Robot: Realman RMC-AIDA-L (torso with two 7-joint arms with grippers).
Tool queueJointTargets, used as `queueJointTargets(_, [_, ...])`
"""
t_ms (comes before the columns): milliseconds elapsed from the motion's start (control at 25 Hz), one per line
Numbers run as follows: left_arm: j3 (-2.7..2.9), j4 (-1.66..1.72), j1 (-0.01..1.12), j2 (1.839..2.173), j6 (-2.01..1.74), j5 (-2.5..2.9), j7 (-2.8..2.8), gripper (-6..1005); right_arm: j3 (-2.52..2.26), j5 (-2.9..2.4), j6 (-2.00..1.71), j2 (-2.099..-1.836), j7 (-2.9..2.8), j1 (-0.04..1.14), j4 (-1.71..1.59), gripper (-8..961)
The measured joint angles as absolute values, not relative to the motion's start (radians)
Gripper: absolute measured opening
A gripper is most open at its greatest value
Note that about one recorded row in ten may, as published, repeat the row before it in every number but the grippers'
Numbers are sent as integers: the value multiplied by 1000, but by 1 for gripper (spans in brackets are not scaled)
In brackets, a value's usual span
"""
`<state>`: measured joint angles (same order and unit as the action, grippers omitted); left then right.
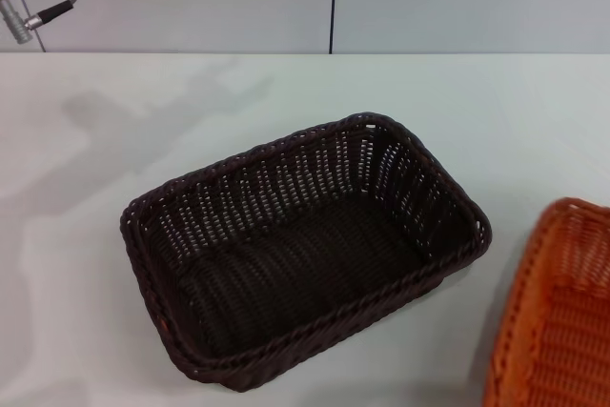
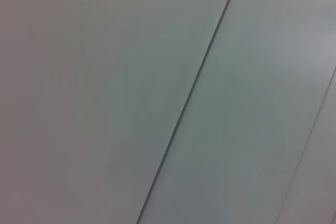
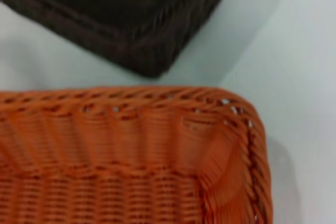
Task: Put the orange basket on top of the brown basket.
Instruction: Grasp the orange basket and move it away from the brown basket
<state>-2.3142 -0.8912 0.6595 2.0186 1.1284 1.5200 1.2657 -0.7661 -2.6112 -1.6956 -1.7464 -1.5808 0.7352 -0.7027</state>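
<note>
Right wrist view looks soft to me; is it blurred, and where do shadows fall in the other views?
Right wrist view: the orange basket and the brown basket both look soft, their weave smeared. Head view: sharp, with a faint grey shadow on the table at far left and a darker one beside the orange basket. Left wrist view: only plain pale panels with dark seams, no shadow.

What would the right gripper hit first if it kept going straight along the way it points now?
Most likely the orange basket: its rim and inner wall fill the near part of the right wrist view, with the brown basket beyond it. How far off it is cannot be told.
</note>
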Motion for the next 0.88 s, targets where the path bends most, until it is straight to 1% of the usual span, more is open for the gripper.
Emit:
queueJointTargets(80, [-2317, -881, 664, 2018, 1126, 1520, 1276, 862, -763, -2637, -1701, -1743, -1598, 727, -699, 204])
queueJointTargets(280, [-2318, -860, 675, 2016, 1120, 1520, 1295, 862, -707, -2646, -1717, -1743, -1613, 709, -703, 161])
queueJointTargets(480, [-2319, -857, 680, 2015, 1119, 1520, 1304, 862, -567, -2619, -1766, -1752, -1603, 686, -758, 160])
queueJointTargets(680, [-2351, -860, 677, 2014, 1121, 1520, 1307, 862, -465, -2470, -1858, -1750, -1597, 615, -848, 160])
queueJointTargets(720, [-2351, -860, 677, 2014, 1121, 1520, 1307, 862, -465, -2470, -1858, -1750, -1597, 615, -848, 160])
queueJointTargets(800, [-2377, -857, 675, 2012, 1123, 1520, 1308, 862, -390, -2398, -1916, -1741, -1596, 582, -884, 160])
queueJointTargets(840, [-2385, -857, 673, 2010, 1122, 1520, 1308, 862, -390, -2398, -1916, -1741, -1596, 582, -884, 161])
queueJointTargets(880, [-2390, -859, 672, 2008, 1120, 1520, 1309, 862, -344, -2345, -1954, -1731, -1594, 566, -896, 161])
